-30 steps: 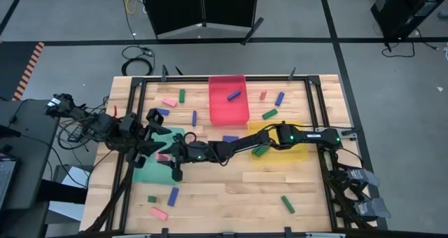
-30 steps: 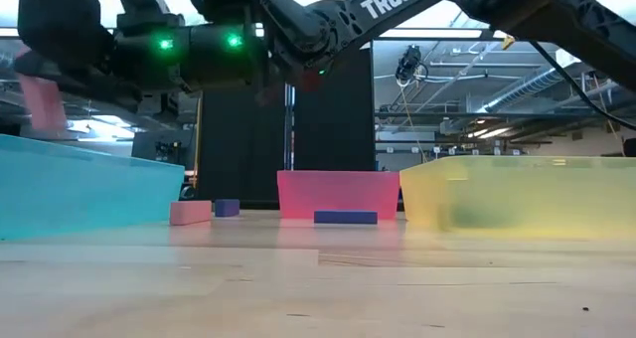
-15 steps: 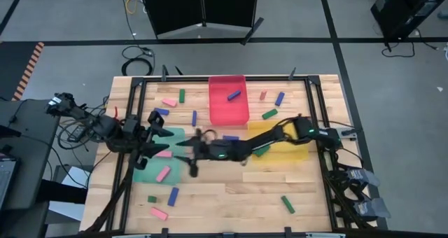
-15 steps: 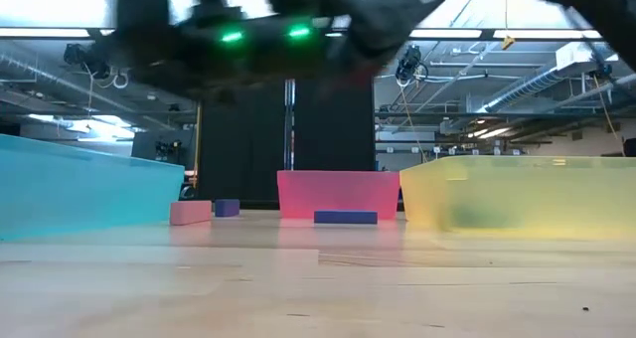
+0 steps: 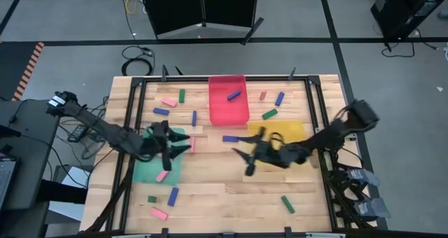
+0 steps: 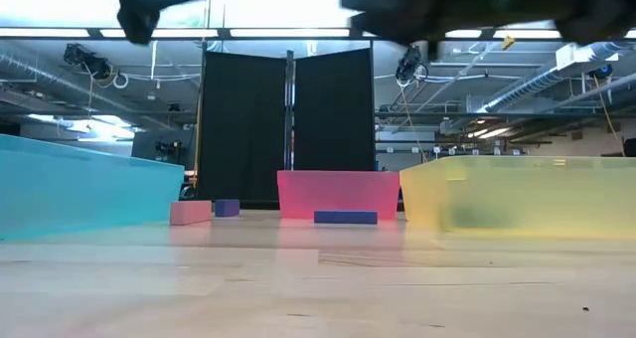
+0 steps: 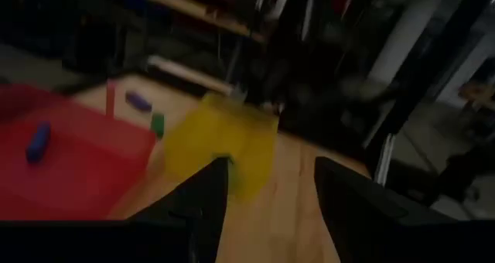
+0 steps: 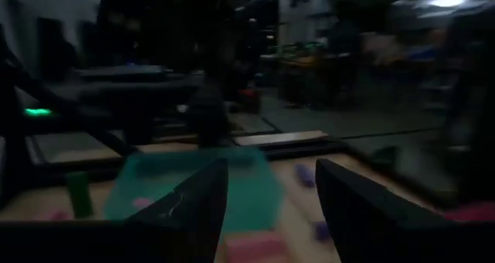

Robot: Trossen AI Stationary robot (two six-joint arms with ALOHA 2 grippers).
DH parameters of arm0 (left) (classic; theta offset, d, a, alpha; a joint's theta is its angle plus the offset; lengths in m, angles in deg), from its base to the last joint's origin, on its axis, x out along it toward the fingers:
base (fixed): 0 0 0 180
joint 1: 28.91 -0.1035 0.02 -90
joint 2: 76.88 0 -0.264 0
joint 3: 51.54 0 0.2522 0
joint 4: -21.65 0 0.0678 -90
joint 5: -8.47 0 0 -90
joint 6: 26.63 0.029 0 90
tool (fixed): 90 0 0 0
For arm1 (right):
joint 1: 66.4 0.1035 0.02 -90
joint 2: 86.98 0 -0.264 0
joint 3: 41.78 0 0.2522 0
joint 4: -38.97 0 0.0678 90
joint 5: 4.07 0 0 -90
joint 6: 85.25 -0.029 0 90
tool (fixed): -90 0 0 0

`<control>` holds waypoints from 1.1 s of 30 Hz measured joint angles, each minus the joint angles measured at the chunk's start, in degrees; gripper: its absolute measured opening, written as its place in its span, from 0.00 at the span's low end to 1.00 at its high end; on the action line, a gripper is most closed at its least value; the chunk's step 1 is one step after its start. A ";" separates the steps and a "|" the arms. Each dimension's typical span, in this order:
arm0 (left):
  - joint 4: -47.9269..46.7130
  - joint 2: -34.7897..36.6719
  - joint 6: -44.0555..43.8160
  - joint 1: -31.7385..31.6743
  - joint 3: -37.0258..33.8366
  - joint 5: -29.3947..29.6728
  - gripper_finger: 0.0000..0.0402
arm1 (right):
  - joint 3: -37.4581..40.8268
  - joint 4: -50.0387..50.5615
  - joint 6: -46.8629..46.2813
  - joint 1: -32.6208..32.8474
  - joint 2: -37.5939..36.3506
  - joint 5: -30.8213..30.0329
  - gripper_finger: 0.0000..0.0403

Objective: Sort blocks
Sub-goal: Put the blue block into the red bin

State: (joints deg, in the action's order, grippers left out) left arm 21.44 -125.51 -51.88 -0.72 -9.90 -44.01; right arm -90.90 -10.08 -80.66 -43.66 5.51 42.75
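My left gripper (image 5: pixel 183 148) hangs over the translucent green tray (image 5: pixel 148 169), at the edge nearest the translucent red tray (image 5: pixel 229 106), its two dark fingers (image 7: pixel 203 193) spread apart with nothing between them. A small pink rectangular block (image 5: pixel 162 176) lies inside the green tray, just beside that gripper. My right gripper (image 5: pixel 243 161) hovers above the bare wooden tabletop (image 5: pixel 231 196), between the green tray and the translucent yellow tray (image 5: pixel 294 131); its fingers (image 8: pixel 186 205) also stand apart and empty. A blue-purple block (image 5: pixel 233 95) rests in the red tray, and another blue-purple block (image 5: pixel 230 138) lies on the tabletop just outside the red tray, on the side towards my right gripper. A dark green block (image 5: pixel 270 114) sits between the red tray and the yellow one. More pink, blue-purple and dark green blocks are scattered over the tabletop around the green tray, among them a pink block (image 5: pixel 159 213) and a blue-purple block (image 5: pixel 173 196) well apart from the red tray.
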 joint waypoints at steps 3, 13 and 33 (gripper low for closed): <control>-1.64 -5.85 -3.71 0.02 1.61 -0.24 0.49 | 4.42 -0.47 3.44 4.04 -6.93 -9.17 0.52; -2.07 -23.93 0.47 -1.11 14.11 -0.24 0.48 | 9.02 -0.12 4.27 10.51 -15.71 -12.76 0.51; 4.58 -36.73 9.18 -5.25 25.01 -5.66 0.48 | -5.95 -0.12 2.99 8.30 1.71 -4.95 0.51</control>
State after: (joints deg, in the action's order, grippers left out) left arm 26.02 -162.25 -42.70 -5.97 15.11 -49.67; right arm -96.85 -10.21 -77.67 -35.37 7.22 37.80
